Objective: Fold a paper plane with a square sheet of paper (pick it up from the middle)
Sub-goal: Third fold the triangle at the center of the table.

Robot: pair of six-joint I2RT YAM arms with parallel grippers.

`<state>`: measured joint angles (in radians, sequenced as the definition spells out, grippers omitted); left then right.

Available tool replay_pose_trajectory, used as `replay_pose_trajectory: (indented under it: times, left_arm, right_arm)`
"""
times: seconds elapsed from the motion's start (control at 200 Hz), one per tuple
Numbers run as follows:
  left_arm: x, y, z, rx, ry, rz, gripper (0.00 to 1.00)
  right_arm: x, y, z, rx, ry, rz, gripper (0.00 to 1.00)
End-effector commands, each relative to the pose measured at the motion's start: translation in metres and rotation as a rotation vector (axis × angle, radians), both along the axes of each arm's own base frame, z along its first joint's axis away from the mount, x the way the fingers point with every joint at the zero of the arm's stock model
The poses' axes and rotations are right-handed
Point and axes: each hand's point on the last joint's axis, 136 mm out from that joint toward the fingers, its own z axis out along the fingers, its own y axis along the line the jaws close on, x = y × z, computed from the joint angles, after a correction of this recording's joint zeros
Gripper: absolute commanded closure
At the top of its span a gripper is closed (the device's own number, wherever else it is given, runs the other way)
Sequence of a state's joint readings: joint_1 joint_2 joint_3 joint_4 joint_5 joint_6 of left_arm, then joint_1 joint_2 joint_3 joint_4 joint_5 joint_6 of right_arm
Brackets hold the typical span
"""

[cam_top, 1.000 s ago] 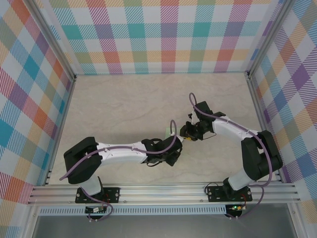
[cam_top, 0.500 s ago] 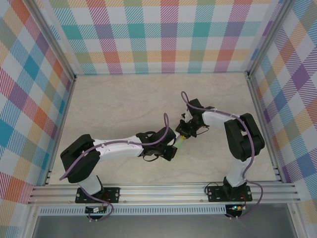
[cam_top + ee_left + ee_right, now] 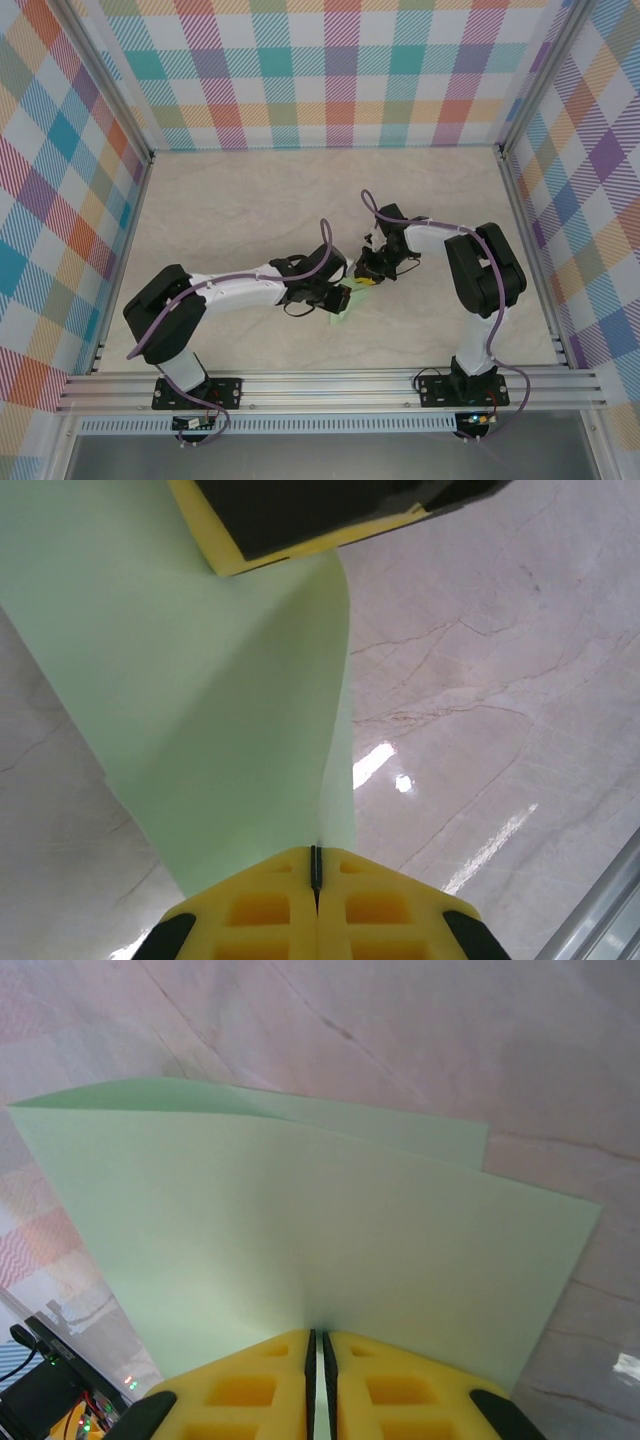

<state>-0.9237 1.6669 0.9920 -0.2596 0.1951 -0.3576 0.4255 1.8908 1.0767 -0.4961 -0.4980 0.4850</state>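
Square sheet of paper (image 3: 300, 1230) spans the short gap between my two grippers, over the middle of the table (image 3: 230, 210), its length running near-left to far-right. My left gripper (image 3: 315, 855) pinches the near end and my right gripper (image 3: 318, 1338) is slightly open at the far end. The sheet looks pale mint, doubled over, softly bowed and unmarked.

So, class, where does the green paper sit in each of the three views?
Top external: paper, small patch just below centre.
Left wrist: paper fills left and middle, nipped by left pincer.
Right wrist: paper spans the middle, next to slightly open right pincer.
Shared landmark: marble table.
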Motion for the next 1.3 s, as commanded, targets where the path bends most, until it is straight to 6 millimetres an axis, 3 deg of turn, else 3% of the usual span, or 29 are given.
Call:
replay_pose_trajectory:
  times: [0.0, 0.26, 0.445, 1.085, 1.295]
  left_arm:
    - [0.009, 0.001, -0.001, -0.006, 0.018, 0.003, 1.0]
    - [0.018, 0.002, -0.008, -0.004, 0.033, -0.01, 1.0]
    - [0.02, 0.01, -0.014, 0.037, 0.051, -0.006, 1.0]
    - [0.02, 0.008, -0.023, 0.057, 0.071, -0.041, 0.99]
    - [0.023, 0.004, -0.018, 0.038, 0.055, -0.057, 0.99]
  right_arm:
    - [-0.005, -0.008, -0.014, -0.058, 0.029, 0.017, 0.86]
    - [-0.001, -0.005, -0.006, -0.046, 0.019, 0.022, 0.85]
    - [0.002, -0.003, -0.002, -0.042, 0.015, 0.022, 0.84]
    - [0.002, -0.001, 0.0, -0.031, 0.02, 0.019, 0.84]
    - [0.0, -0.002, -0.001, -0.033, 0.023, 0.018, 0.83]
